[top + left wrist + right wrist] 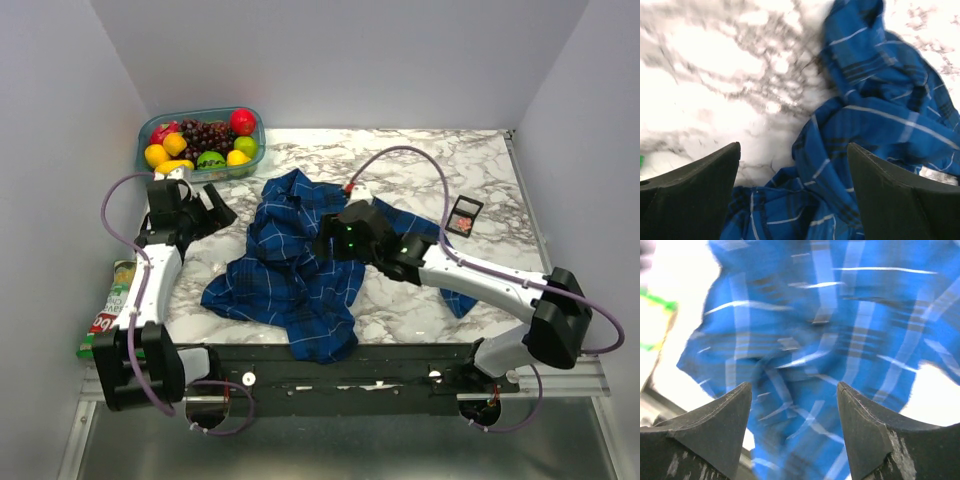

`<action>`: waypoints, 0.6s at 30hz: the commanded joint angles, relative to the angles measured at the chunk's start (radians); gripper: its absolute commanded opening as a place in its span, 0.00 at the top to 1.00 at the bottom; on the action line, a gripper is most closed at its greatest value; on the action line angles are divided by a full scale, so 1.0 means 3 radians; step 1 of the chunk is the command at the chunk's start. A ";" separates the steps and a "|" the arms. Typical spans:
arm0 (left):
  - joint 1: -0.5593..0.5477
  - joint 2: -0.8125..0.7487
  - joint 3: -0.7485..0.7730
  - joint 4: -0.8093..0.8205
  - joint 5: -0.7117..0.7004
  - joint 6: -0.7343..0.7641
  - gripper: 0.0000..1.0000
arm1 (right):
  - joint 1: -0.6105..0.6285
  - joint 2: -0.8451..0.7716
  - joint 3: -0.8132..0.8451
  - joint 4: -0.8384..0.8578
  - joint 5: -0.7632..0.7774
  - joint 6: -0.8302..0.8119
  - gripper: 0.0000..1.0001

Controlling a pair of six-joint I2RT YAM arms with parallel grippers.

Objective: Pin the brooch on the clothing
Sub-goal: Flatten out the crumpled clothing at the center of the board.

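ok so here's my setup on the marble table (pixel 430 165): the shirt (pixel 290 265) is a crumpled blue plaid heap around the middle of the surface, one end spilling over the near edge, with another bit poking out past my right arm toward the right side

my left gripper (pixel 213 208) is off the fabric, just beside the shirt's left side and close to the fruit tub (pixel 259 150) in the far left corner. On the left wrist cam both fingers (pixel 700 185) stand wide apart with nothing between them, just bare marble and a fold of plaid underneath

my right gripper (pixel 330 243) is right over the middle of the heap. On its wrist cam the jaws are spread too, and all I see past them is blurry blue plaid. Nothing looks pinched, though I can't tell if the tips touch the cloth

the brooch (pixel 461 220) is a tiny pinkish-red speck, and it looks to sit in the little black case (pixel 464 206) near the right edge, just beside the shirt's right-hand part and well apart from both grippers

there's also a snack packet (pixel 112 310) at the left edge by my left arm
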 commanded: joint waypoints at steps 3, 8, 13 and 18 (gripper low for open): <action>0.0241 0.0516 -0.0283 0.0343 0.0942 -0.0358 0.18 | 0.0398 0.0442 0.0678 -0.0072 0.0008 -0.0274 0.23; 0.0236 0.0798 -0.0298 0.0640 0.1218 -0.0557 0.22 | 0.0521 0.0780 0.1026 -0.0129 -0.0013 -0.0341 0.23; 0.0236 0.1018 -0.0339 0.0921 0.1408 -0.0716 0.33 | 0.0546 0.0918 0.1129 -0.0180 -0.0008 -0.0336 0.23; 0.0231 0.1151 -0.0349 0.1054 0.1561 -0.0793 0.51 | 0.0546 0.0857 0.0991 -0.0210 0.0161 -0.0269 0.23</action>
